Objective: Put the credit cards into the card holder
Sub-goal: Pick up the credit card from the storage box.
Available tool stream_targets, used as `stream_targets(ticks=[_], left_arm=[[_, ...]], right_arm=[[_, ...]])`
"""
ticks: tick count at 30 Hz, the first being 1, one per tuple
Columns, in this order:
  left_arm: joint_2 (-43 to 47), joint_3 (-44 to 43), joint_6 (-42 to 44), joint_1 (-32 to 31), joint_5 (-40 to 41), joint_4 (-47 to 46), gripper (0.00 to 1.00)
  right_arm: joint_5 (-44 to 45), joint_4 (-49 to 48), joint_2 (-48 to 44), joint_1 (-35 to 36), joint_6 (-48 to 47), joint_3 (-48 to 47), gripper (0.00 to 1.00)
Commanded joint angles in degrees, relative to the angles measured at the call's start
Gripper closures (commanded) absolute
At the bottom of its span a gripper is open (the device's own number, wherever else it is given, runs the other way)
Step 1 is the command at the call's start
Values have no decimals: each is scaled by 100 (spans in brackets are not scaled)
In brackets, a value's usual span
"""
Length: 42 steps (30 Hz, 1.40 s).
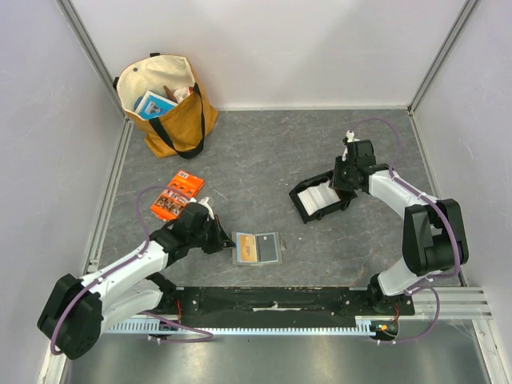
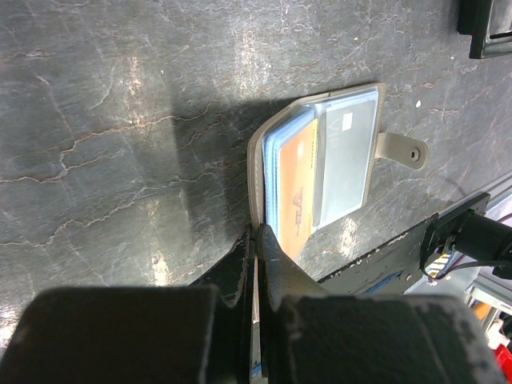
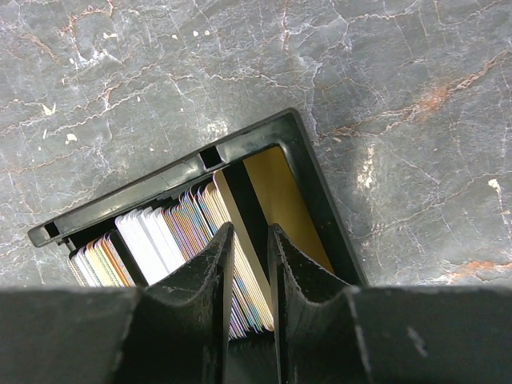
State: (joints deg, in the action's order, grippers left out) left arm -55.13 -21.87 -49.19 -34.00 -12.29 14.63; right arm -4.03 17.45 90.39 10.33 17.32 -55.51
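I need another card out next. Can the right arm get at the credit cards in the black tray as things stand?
Probably yes. The right gripper hangs directly over the credit cards, which stand on edge in the open-topped black tray. Its fingers straddle cards at the stack's end.

Dark grey surface [image 1: 264,160], marbled with pale cracks and rusty streaks. Olive-grey card holder [image 1: 256,248], an orange card [image 2: 298,192] under clear, bluish sleeves. Black tray [image 3: 160,182] of credit cards [image 3: 152,240]: white, tan, pastel-edged, one mustard gold. Mustard bag [image 1: 180,130], cream lining, black straps. Orange packet [image 1: 176,196] printed in black and white.
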Motion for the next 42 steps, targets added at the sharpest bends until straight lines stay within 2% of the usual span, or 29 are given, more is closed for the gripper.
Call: stream_targets(ticks=[1,18,25,29,42], left_arm=[[-50,-134,111,-19,-71,-180,98],[-120,-151,120,-19,-106,-206,98],[-182,-169,138,-10,-133,-224,98],[-191,-160,146,-10,-124,-233,98],[-199,-151,164,-10,-142,-233,98]], right_arm=[[-273,12,-197,-66,-18,49,71],[-537,21,-65,-154,-44,49,71],[-607,48,-4,-171,-89,31,67],[-651,56,23,-163,-106,14,74],[-1082,65,-74,-321,-54,-48,74]])
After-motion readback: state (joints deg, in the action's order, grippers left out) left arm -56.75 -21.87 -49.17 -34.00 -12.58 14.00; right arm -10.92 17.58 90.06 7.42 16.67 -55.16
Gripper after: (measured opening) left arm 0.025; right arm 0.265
